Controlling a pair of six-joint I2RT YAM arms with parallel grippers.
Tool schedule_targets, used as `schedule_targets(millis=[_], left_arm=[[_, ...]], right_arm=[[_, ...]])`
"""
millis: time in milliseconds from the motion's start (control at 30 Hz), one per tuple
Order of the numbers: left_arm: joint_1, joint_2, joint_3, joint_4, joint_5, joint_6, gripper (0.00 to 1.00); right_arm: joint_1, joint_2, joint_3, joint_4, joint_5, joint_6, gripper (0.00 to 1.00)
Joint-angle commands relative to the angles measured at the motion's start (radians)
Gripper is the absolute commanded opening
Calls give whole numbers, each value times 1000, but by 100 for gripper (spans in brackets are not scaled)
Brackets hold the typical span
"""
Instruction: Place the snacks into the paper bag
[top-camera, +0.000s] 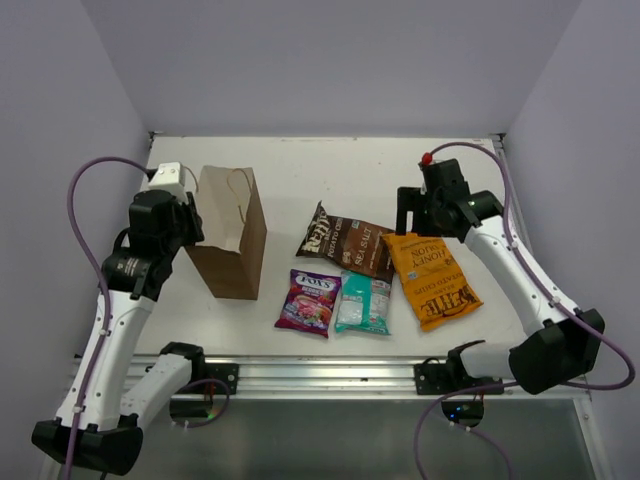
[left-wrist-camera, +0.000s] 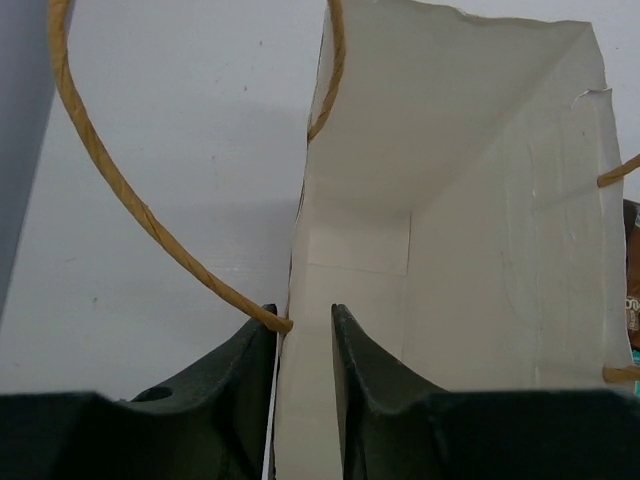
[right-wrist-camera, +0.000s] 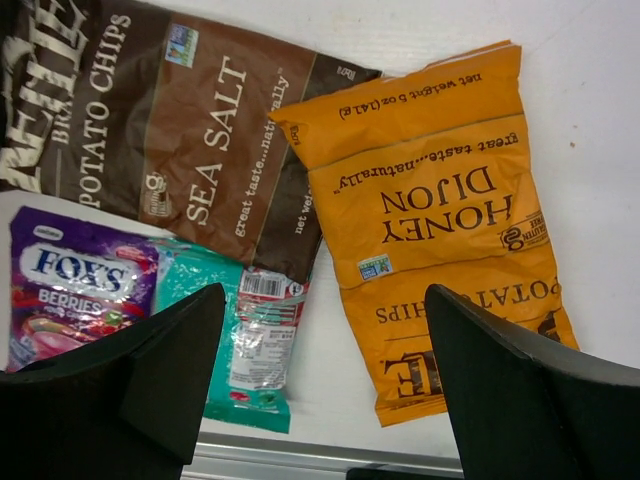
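Observation:
The brown paper bag stands upright at the left with its mouth open. My left gripper is at its left rim. In the left wrist view the gripper straddles the bag's wall, one finger outside by the twisted handle and one inside, with a narrow gap. Four snacks lie flat mid-table: dark brown chip bag, orange chip bag, purple Fox's bag, teal-white packet. My right gripper hovers wide open and empty above them, between the teal packet and the orange bag.
A metal rail runs along the table's near edge just below the snacks. Grey walls close in the back and both sides. The brown bag overlaps the teal packet's top; the purple bag touches its left side.

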Motion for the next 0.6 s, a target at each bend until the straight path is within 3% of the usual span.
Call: schedule_targets(millis=[0, 67, 167, 567], left_arm=[[12, 4, -14, 66, 24, 28, 28], [12, 5, -26, 72, 24, 31, 23], [13, 10, -36, 80, 25, 33, 0], [15, -6, -40, 88, 44, 20, 0]], right_arm=[[11, 28, -72, 124, -21, -40, 86], [11, 53, -86, 161, 0, -61, 87], [12, 108, -98, 210, 26, -81, 87], [48, 349, -101, 288, 83, -93, 86]])
